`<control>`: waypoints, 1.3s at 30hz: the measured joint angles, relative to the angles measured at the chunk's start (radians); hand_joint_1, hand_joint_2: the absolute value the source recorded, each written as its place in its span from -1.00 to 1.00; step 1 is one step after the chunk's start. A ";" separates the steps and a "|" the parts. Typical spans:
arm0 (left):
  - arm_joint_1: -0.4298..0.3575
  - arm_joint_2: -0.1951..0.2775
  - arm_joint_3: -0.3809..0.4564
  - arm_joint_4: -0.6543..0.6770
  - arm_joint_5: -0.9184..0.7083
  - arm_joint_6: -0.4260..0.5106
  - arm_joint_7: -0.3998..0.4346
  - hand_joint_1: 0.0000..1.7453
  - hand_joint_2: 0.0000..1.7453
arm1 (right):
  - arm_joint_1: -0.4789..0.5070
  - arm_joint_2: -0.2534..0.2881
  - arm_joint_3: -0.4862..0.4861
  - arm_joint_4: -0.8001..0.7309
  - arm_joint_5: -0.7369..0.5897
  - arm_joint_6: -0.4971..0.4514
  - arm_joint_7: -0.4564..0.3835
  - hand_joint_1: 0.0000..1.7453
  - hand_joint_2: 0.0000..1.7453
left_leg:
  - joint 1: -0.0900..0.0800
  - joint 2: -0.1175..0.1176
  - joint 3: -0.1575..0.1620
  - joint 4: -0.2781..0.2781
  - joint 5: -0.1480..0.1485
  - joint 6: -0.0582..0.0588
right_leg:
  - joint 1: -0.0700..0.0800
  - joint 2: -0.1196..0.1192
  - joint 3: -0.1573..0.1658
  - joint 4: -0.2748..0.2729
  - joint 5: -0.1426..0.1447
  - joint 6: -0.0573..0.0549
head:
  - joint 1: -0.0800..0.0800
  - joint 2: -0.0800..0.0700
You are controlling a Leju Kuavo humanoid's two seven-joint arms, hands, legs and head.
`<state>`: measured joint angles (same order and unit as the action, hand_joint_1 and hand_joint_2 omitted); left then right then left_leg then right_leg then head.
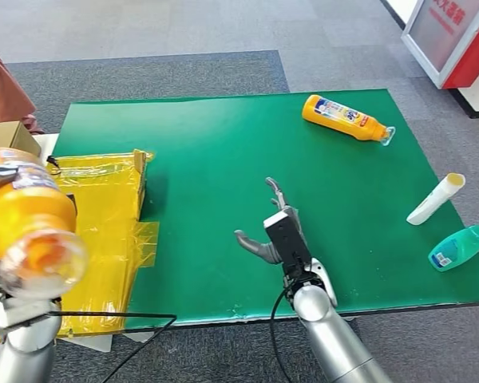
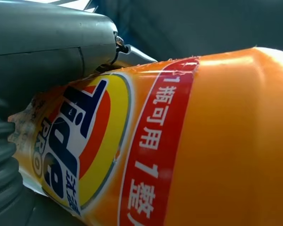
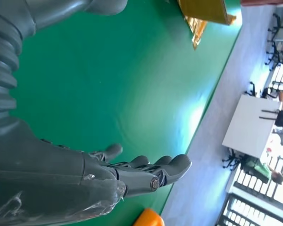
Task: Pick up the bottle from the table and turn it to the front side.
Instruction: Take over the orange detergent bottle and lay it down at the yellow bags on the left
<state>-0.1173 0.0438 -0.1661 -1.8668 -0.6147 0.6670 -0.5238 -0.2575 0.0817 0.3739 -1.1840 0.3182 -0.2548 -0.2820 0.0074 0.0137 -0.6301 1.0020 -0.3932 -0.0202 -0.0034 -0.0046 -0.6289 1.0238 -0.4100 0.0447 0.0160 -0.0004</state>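
My left hand [image 2: 44, 52] holds an orange Tide bottle [image 1: 32, 219] close to the head camera at the left, clear cap end toward me. In the left wrist view the bottle's [image 2: 190, 141] blue, yellow and red logo label faces the camera. A second orange bottle [image 1: 346, 117] lies on its side at the far right of the green table [image 1: 213, 159]. My right hand [image 1: 273, 231] hovers over the table's near middle, fingers spread and holding nothing; the right wrist view shows that hand [image 3: 97, 174] above the green surface.
A white tube [image 1: 436, 198] and a teal bottle [image 1: 460, 247] lie at the table's right edge. Yellow plastic sheeting [image 1: 110, 215] and a cardboard box [image 1: 8, 137] sit at the left. A person's brown sleeve [image 1: 2, 88] shows at the far left.
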 joint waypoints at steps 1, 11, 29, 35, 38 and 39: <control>0.012 -0.022 0.034 -0.013 -0.140 0.018 -0.025 1.00 1.00 | 0.001 -0.001 -0.013 -0.011 0.000 0.002 0.001 -1.00 1.00 | 0.000 0.000 0.000 0.000 0.000 0.000 | 0.000 0.000 0.000 0.000 0.000 0.000 | 0.000 0.000; 0.043 0.055 0.156 0.017 -0.921 -0.159 0.561 1.00 1.00 | 0.016 -0.010 -0.120 -0.144 0.003 0.018 0.020 -1.00 1.00 | 0.001 0.001 0.000 0.000 0.002 -0.002 | 0.000 0.000 -0.005 0.000 0.001 -0.002 | 0.000 0.000; -0.064 0.286 -0.202 0.483 -0.732 -0.736 0.677 1.00 1.00 | 0.021 -0.010 -0.155 -0.273 0.077 0.117 0.062 -1.00 1.00 | 0.001 0.003 -0.002 -0.002 0.003 -0.003 | 0.001 0.003 -0.005 0.000 0.004 -0.004 | 0.000 0.000; -0.081 0.302 -0.225 0.512 -0.695 -0.759 0.678 1.00 1.00 | 0.020 -0.010 -0.155 -0.286 0.077 0.118 0.066 -1.00 1.00 | 0.001 0.002 -0.002 -0.002 0.003 -0.003 | 0.001 0.003 -0.005 0.000 0.004 -0.004 | 0.000 0.000; -0.088 0.307 -0.231 0.522 -0.683 -0.764 0.684 1.00 1.00 | 0.021 -0.010 -0.155 -0.289 0.077 0.118 0.066 -1.00 1.00 | 0.001 0.002 -0.001 -0.002 0.003 -0.003 | 0.001 0.003 -0.004 0.000 0.004 -0.004 | 0.000 0.000; -0.090 0.308 -0.232 0.525 -0.679 -0.764 0.687 1.00 1.00 | 0.022 -0.010 -0.155 -0.289 0.077 0.118 0.066 -1.00 1.00 | 0.001 0.002 -0.001 -0.002 0.003 -0.003 | 0.001 0.003 -0.004 0.000 0.004 -0.004 | 0.000 0.000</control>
<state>-0.2075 0.3517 -0.3984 -1.3415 -1.2938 -0.0971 0.1630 -0.2359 0.0717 0.2190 -1.4731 0.3952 -0.1369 -0.2155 0.0085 0.0162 -0.6315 1.0001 -0.3898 -0.0236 -0.0024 -0.0019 -0.6332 1.0241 -0.4064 0.0410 0.0161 -0.0004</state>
